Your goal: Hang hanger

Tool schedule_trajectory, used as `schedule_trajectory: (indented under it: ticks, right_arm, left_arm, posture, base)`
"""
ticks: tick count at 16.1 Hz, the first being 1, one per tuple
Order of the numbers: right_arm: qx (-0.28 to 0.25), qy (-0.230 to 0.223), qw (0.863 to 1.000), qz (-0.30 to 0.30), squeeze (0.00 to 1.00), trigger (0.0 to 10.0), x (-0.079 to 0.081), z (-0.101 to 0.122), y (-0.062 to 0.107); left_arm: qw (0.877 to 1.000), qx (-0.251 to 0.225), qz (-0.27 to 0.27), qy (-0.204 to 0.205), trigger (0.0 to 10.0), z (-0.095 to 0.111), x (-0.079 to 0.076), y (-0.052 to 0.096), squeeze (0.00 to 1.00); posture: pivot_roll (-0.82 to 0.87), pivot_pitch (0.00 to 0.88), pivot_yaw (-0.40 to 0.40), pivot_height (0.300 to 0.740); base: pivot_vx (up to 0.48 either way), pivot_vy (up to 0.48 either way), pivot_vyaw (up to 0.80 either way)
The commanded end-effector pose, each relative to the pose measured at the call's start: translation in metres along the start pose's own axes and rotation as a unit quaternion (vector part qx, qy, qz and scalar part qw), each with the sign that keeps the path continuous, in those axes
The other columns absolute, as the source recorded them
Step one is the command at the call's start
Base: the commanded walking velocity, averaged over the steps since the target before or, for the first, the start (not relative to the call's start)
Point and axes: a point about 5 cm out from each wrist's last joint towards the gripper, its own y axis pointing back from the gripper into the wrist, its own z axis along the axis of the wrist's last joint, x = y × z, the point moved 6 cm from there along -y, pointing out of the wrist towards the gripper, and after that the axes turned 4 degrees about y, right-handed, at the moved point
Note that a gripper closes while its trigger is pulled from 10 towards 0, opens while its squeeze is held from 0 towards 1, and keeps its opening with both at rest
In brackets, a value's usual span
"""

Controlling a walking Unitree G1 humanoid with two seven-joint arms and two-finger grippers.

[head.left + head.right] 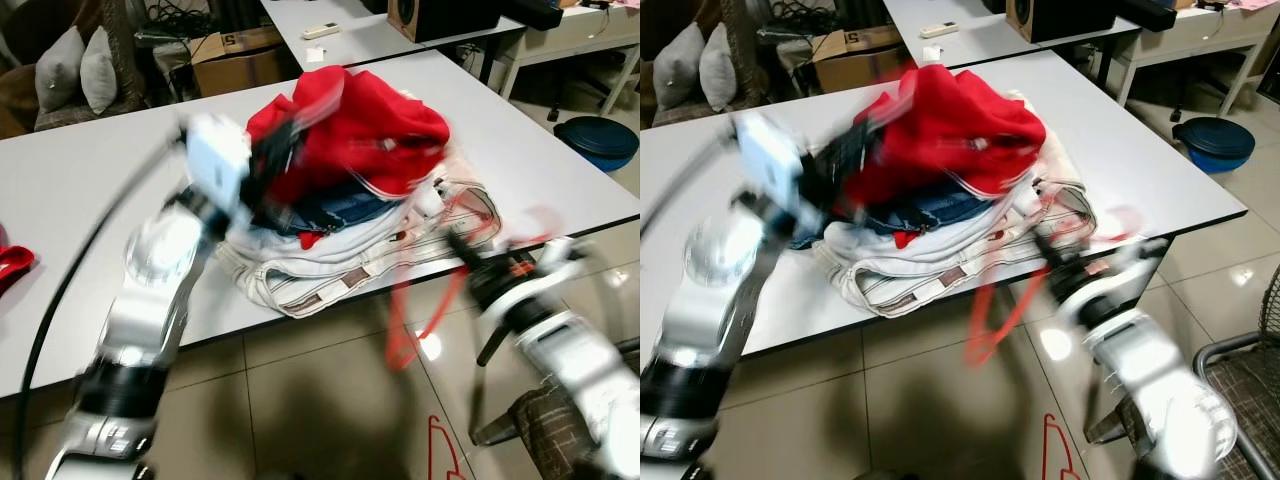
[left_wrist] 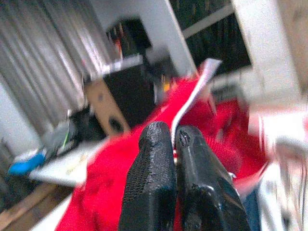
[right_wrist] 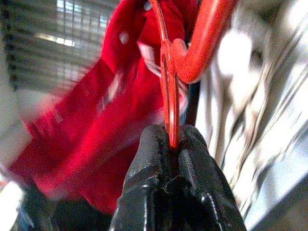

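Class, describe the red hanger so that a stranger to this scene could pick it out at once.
Find the white table with the clothes heap. At its front edge, right of the heap, the right pincer is shut on the red hanger, which dangles below the tabletop. It is a thin red wire loop, unlike the soft garments beside it.

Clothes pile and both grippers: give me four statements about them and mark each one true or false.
1. The right gripper is shut on a red hanger. True.
2. The top garment of the clothes pile is blue. False: a red garment lies on top, with blue denim beneath it.
3. The left gripper is at the red garment with its fingers together. True.
4. The pile lies on the floor. False: it lies on the white table.
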Motion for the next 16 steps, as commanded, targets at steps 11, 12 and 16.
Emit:
schedule_trajectory:
  ticks: [11,12,16]
  right_arm:
    - [0.043,0.073,0.996,-0.026,0.0,10.0,0.0,-0.02,-0.02]
    - [0.048,0.08,0.995,-0.027,0.0,10.0,0.0,-0.023,-0.02]
    - [0.049,0.096,0.994,-0.023,0.0,10.0,0.004,-0.021,-0.023]
  left_arm:
    - [0.998,0.034,-0.028,0.052,10.0,-0.02,-0.021,0.009,0.0]
    - [0.997,0.019,-0.035,0.067,10.0,-0.013,-0.021,0.008,1.0]
    - [0.967,0.07,-0.175,0.173,10.0,-0.005,-0.033,0.024,1.0]
  posture:
    - [0.02,0.033,0.121,0.74]
    - [0.02,0.03,0.122,0.74]
    - [0.03,0.023,0.116,0.74]
  base:
    - [0.0,0.0,0.0]
    - [0.0,0.0,0.0]
    - [0.0,0.0,0.0]
